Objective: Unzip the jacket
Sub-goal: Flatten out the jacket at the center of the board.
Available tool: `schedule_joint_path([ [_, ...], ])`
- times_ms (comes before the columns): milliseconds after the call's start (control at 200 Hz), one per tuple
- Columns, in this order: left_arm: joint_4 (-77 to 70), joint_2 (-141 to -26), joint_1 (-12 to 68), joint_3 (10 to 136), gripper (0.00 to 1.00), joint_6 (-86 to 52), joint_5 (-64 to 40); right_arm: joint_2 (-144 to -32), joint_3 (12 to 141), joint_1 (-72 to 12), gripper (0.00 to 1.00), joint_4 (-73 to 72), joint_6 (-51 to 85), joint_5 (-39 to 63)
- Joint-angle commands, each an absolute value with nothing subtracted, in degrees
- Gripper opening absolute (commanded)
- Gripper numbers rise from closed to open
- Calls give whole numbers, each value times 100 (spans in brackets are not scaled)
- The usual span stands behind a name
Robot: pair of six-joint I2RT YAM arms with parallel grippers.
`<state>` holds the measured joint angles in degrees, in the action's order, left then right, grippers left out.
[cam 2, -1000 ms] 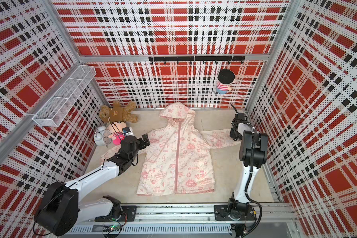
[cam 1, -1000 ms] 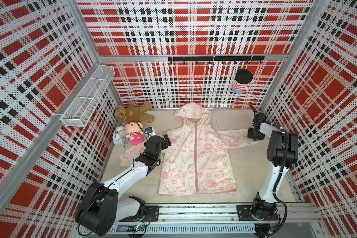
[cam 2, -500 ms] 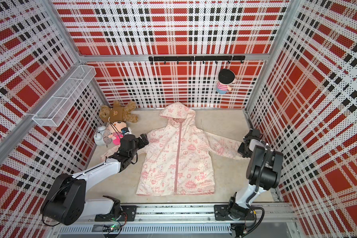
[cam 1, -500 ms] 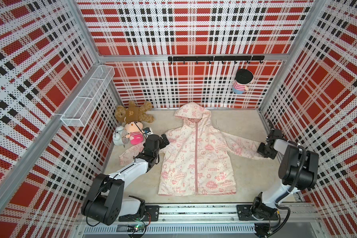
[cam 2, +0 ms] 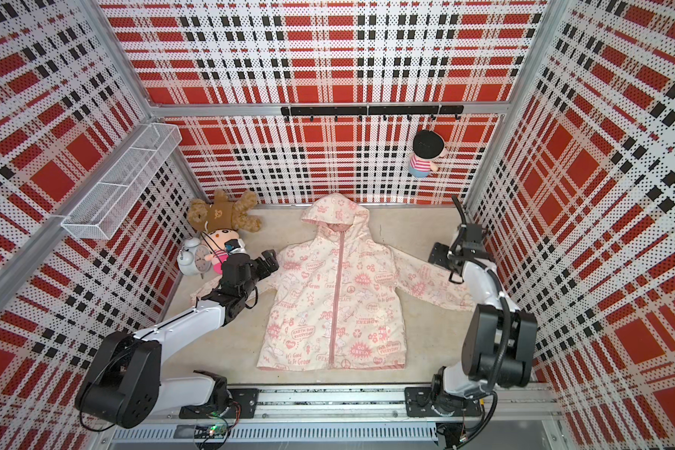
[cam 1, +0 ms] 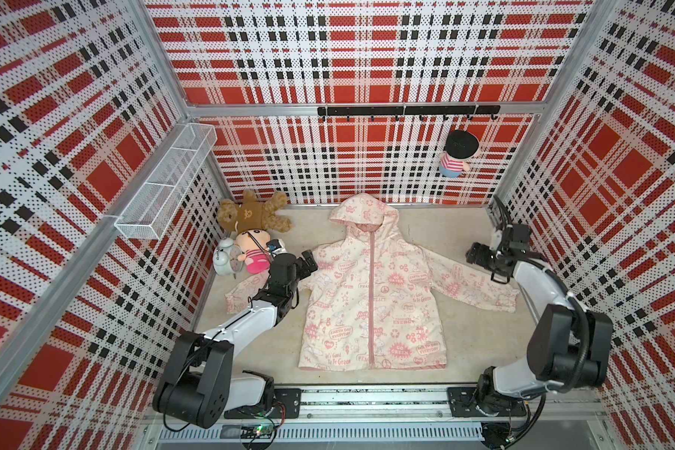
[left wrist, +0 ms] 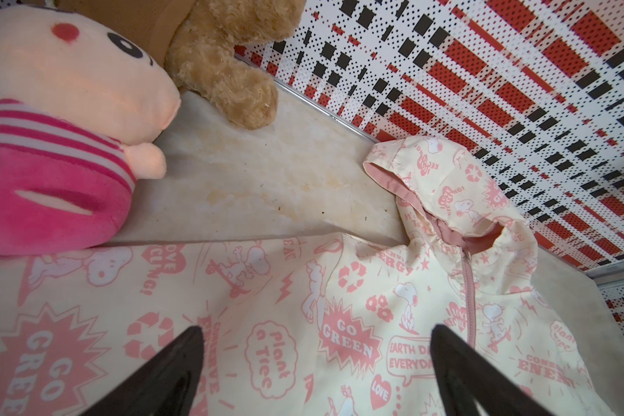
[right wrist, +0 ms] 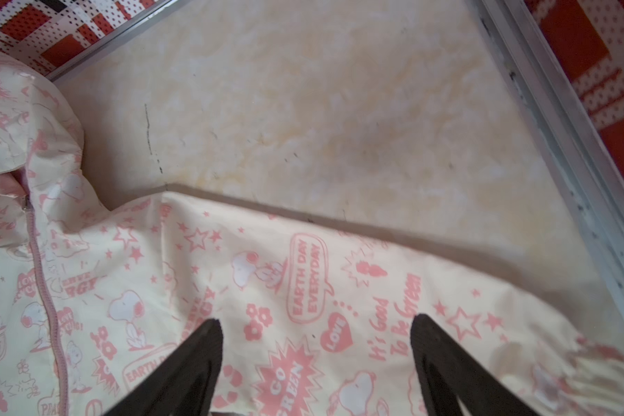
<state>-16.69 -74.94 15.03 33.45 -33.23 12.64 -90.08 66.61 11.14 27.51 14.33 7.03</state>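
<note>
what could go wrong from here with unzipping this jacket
1. The zipper pull sits small under the hood edge; a pinch may catch fabric instead.
2. Both the left gripper and right gripper are open, so nothing pins the jacket; tugging the pull might drag it whole.
3. The left gripper is close to the pink doll and alarm clock and may bump them.

Both top views look steeply down from high at 6 o'clock toward 12, sharing the whole counter (cam 1: 437, 233). Each wrist camera sits close above the jacket (left wrist: 267, 288), angled toward the back wall (left wrist: 483, 90); both catch its hood (right wrist: 22, 119) and zipper (left wrist: 468, 309).
</note>
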Motion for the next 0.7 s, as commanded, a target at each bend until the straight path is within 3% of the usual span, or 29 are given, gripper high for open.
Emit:
schedule_joint_path([
  [0, -1774, -7292, 1459, 3295, 99, -3354, 1119, -9967, 7496, 946, 86, 3525, 789, -5],
  [200, -1425, -7044, 1217, 3280, 99, -3462, 1093, -11127, 8217, 872, 88, 4115, 702, -348],
  [371, -1323, -6800, 1036, 3115, 99, -3595, 993, -11214, 8000, 862, 88, 4140, 735, -197],
  [506, -1497, -6666, 968, 2880, 100, -3902, 630, -11304, 7800, 868, 88, 4102, 748, -708],
  [696, -1536, -6582, 964, 2734, 99, -4038, 554, -11459, 7625, 870, 77, 3940, 828, -1289],
])
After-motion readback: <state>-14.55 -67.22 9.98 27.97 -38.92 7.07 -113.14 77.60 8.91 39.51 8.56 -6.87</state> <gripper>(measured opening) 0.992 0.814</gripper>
